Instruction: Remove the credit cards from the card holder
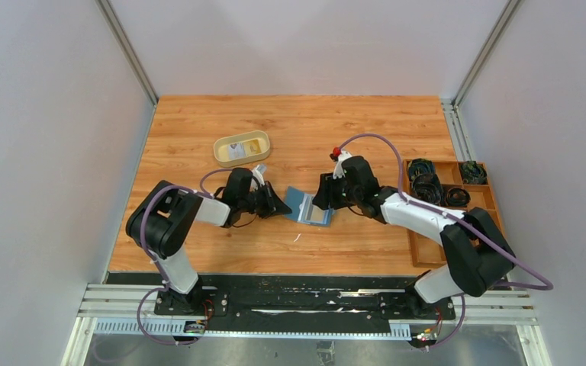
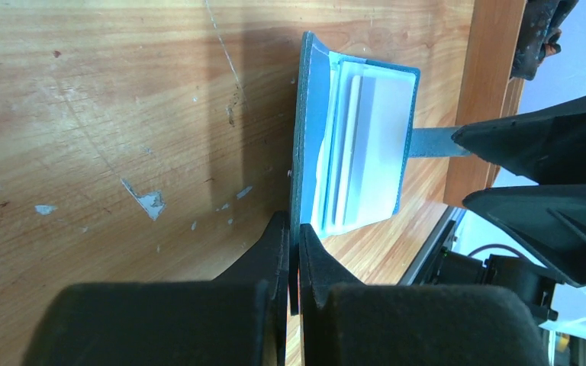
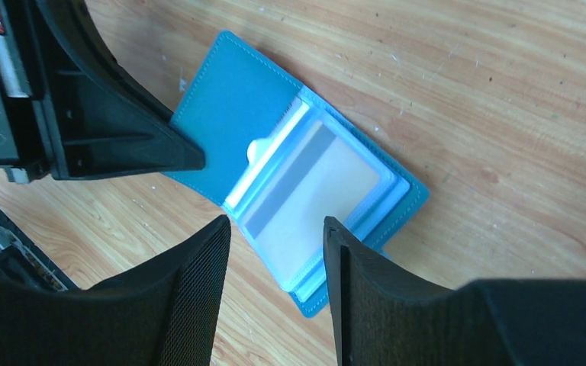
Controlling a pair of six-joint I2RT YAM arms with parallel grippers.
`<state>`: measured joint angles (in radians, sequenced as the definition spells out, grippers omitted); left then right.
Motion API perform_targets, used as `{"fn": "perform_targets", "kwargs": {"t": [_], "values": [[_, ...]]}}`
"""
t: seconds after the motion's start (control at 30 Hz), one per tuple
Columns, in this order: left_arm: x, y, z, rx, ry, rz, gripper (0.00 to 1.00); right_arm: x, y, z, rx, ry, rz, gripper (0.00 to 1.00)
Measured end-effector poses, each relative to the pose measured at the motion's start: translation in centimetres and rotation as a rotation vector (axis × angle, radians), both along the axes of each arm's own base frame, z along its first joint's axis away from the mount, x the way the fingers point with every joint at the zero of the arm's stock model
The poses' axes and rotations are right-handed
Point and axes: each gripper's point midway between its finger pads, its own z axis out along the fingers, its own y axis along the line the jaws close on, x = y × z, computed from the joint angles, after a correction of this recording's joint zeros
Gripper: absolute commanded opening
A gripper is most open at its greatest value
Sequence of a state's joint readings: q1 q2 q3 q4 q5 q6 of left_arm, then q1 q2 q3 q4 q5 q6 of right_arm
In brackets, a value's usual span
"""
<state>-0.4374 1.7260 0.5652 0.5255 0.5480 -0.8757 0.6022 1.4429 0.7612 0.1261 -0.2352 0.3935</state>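
Currently: card holder [image 3: 221, 99], credit card [image 3: 317, 194] inside, pinched by left gripper [image 2: 294, 232]; right gripper [image 3: 275, 226] spread.

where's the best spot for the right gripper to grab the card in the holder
Probably the card's stripe-side long edge by the spine, where a pale notch seems to open the sleeve. Come from above, jaws across that edge, and draw it toward the cover that the left gripper holds; the other edges sit tucked in the holder.

No text, label or number is legible.
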Motion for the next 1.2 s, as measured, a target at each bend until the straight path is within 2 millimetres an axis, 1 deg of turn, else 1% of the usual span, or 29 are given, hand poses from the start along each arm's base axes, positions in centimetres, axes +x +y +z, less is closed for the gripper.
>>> {"fn": "perform_targets", "kwargs": {"t": [0.13, 0.27, 0.63, 1.03, 1.2], "values": [[0.3, 0.3, 0.0, 0.013, -0.010, 0.022, 0.00, -0.5, -0.2, -0.9, -0.022, 0.034, -0.003, 0.52], [0.4, 0.5, -0.1, 0.024, -0.014, 0.037, 0.00, -0.5, -0.6, -1.8, -0.046, 0.053, -0.017, 0.52], [0.4, 0.6, -0.3, 0.032, -0.017, 0.045, 0.00, -0.7, -1.0, -5.0, -0.102, 0.123, -0.032, 0.51], [0.3, 0.4, -0.4, 0.039, -0.021, 0.045, 0.00, -0.4, -0.7, -4.9, -0.084, 0.118, -0.040, 0.51], [0.3, 0.0, -0.4, 0.049, -0.035, 0.046, 0.00, -0.2, -0.3, -4.9, -0.076, 0.120, -0.034, 0.50]]}}
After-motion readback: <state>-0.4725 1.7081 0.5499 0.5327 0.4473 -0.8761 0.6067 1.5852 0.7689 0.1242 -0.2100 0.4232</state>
